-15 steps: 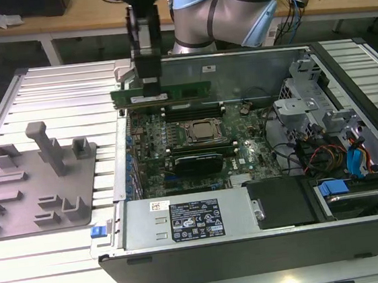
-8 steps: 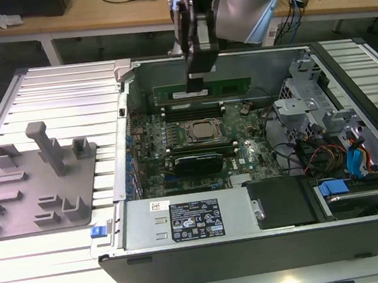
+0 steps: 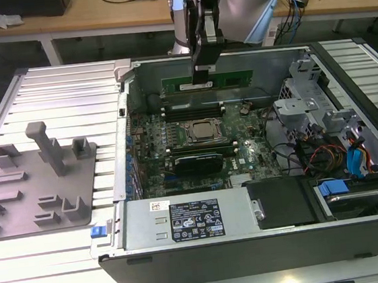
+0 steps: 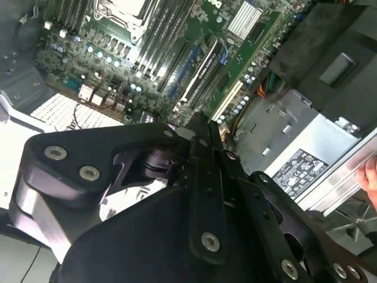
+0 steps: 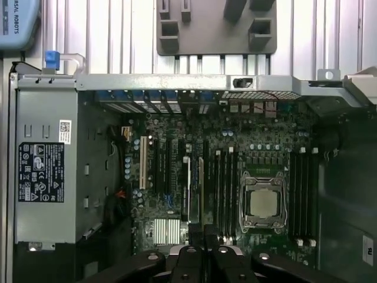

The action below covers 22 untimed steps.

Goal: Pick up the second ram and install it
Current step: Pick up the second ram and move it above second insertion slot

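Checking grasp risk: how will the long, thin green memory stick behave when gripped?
The long, thin green memory stick is likely stiff: it juts level from both sides of the gripper. It looks thin, so probably light, and perhaps easily damaged by hard squeezing.

The fingers (image 3: 201, 74) hide the second ram's (image 3: 236, 78) middle

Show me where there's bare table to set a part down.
Bare table lies beyond the fixture plate and in front of it, on the exterior view's left of the case. A strip runs past the case on the exterior view's right. Inside the case is crowded: cables, motherboard, and the gripper holding the ram.
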{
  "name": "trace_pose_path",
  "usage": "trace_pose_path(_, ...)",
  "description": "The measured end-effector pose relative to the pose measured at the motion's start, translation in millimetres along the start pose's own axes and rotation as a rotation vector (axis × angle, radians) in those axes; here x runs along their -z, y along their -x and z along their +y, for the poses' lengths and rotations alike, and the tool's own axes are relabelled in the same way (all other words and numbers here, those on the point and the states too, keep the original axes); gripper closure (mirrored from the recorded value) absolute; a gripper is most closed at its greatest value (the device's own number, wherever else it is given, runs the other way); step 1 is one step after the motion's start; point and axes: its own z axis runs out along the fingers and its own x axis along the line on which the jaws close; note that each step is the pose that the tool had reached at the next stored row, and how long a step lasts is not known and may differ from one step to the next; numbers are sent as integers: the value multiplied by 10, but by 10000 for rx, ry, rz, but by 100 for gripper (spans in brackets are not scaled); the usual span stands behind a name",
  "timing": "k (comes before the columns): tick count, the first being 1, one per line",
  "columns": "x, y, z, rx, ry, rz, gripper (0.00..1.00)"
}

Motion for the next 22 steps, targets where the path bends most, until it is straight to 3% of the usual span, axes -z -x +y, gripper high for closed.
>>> trace_pose_path(6, -157, 116, -24, 1, 0, 0, 90)
trace_pose_path(12, -263, 208, -28, 1, 1, 1, 90)
trace_pose_path(17, -388, 384, -34, 1, 1, 0, 90)
trace_pose_path(22, -497, 503, -37, 1, 1, 1, 90)
